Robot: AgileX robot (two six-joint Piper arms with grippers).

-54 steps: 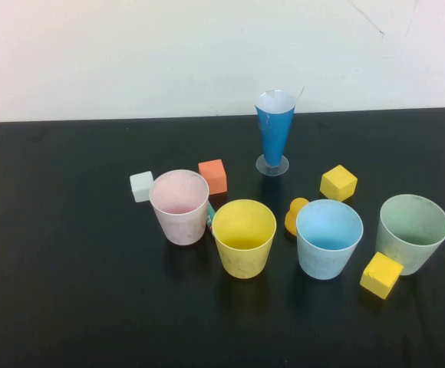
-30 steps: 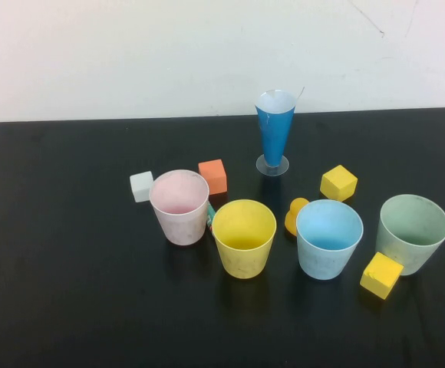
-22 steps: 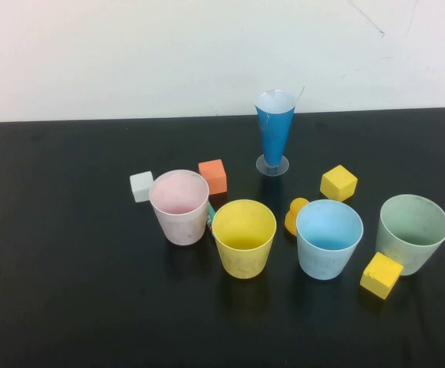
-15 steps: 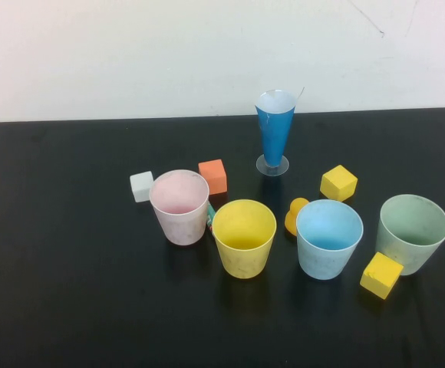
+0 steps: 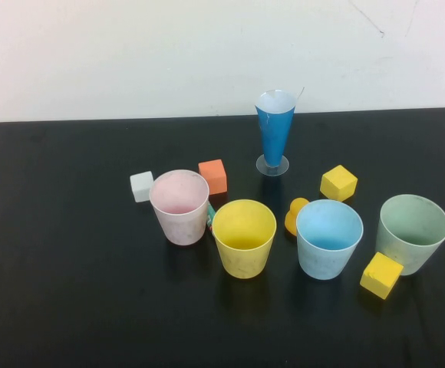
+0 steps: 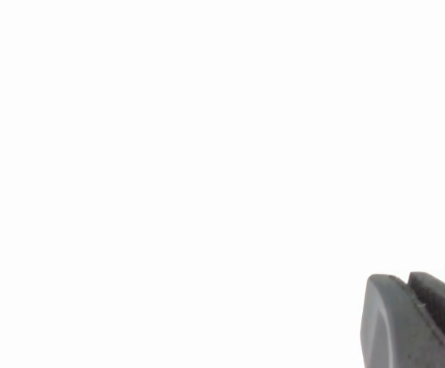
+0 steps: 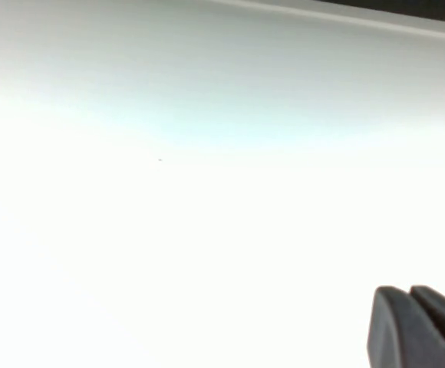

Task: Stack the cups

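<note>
nothing moved; four matte cups [image 5: 244,237] upright, unstacked.

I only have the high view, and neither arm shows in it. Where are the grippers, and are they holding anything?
Observer: The left gripper shows only in its own wrist view, at the corner of the picture, fingers shut together, against a blank white background.
Operator: Anything between the fingers?
Observer: No, it holds nothing.
Operator: And the right one?
Observer: The right gripper is likewise shut and empty in its wrist view, facing a pale surface with a dark strip along one edge; none of the cups appears there.
</note>
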